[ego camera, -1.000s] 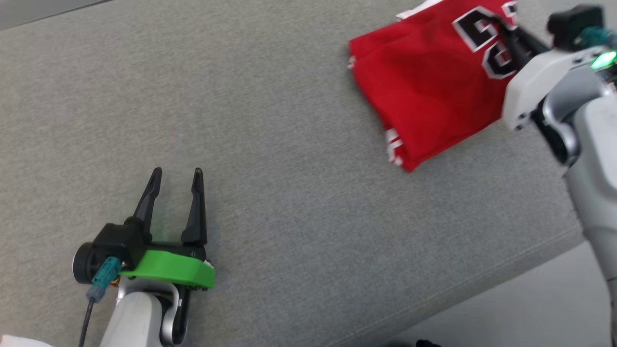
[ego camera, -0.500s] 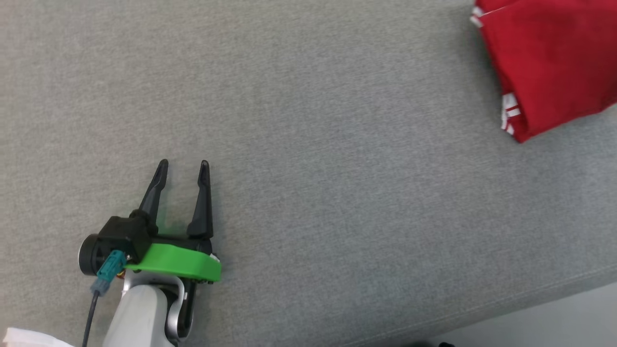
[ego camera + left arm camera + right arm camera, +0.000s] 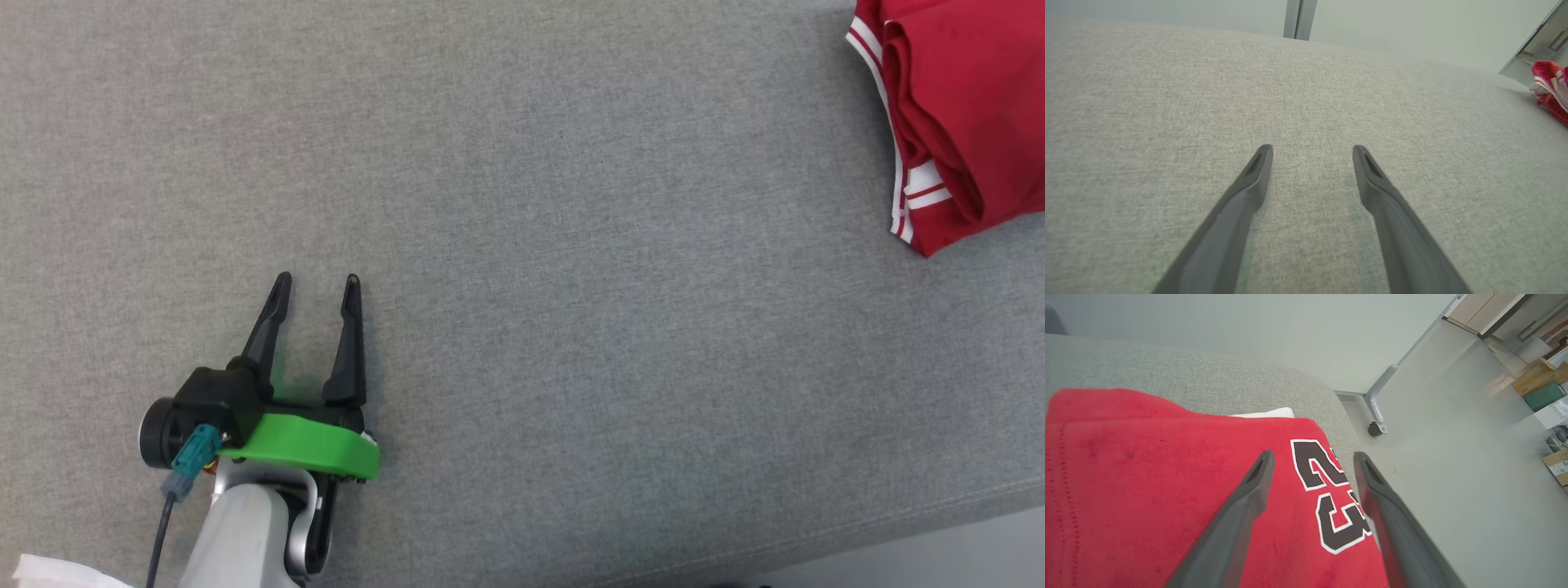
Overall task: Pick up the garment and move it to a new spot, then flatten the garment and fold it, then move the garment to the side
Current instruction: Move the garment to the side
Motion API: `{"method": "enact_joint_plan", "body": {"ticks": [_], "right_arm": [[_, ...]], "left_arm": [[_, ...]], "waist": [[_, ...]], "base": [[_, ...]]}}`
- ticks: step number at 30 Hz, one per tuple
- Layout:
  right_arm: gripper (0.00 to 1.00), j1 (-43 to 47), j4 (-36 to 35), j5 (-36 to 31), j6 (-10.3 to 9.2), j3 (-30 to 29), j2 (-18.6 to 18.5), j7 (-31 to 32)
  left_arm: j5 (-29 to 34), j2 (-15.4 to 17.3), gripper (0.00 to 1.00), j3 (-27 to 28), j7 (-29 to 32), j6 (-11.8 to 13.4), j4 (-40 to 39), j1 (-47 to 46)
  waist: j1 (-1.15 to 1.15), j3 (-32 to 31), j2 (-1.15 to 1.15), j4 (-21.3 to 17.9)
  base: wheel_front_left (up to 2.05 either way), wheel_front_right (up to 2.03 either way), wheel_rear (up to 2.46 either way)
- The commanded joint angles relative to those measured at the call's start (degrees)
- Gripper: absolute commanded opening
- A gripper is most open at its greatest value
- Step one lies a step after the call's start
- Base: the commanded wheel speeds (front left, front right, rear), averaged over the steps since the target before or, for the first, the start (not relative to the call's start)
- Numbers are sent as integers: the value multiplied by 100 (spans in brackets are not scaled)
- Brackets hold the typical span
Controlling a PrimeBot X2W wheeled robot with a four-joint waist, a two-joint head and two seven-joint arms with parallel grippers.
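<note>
Head view: red jersey (image 3: 971, 122) folded at the grey cushion's (image 3: 571, 245) far right edge; left gripper (image 3: 317, 282) over the cushion's near left, fingers spread wide, empty. Left wrist view: jersey at the cushion's far right. Right wrist view: right gripper (image 3: 1312, 457) over the jersey at the cushion's corner, fingers wide apart, gripping nothing.

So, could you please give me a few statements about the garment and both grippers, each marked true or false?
1. The red garment lies folded on the grey cushion. True.
2. The left gripper is shut on the garment. False: it is open over bare cushion, well apart from the garment.
3. The right gripper is open, with the garment beneath its fingers. True.
4. The garment is printed with 45. False: its number reads 23.
</note>
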Motion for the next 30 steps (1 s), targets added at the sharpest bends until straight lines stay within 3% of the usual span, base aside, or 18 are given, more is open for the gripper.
{"method": "enact_joint_plan", "body": {"ticks": [1, 17, 30], "right_arm": [[100, -15, 13, -16, -9, 48, 43, -101], [100, 376, -377, -15, -9, 525, 864, -1390], [100, 2143, -1156, -7, -9, 436, 1933, -1837]], "left_arm": [[10, 10, 100, 35, 0, -26, 14, 33], [-115, -18, 100, 566, 1, -5, 15, 306], [-160, -60, 100, 891, 0, 14, 174, 952]], "waist": [[0, -121, 0, -52], [0, -1189, 0, 169], [0, -2056, 0, 532]], "base": [[0, 0, 0], [0, 0, 0], [0, 0, 0]]}}
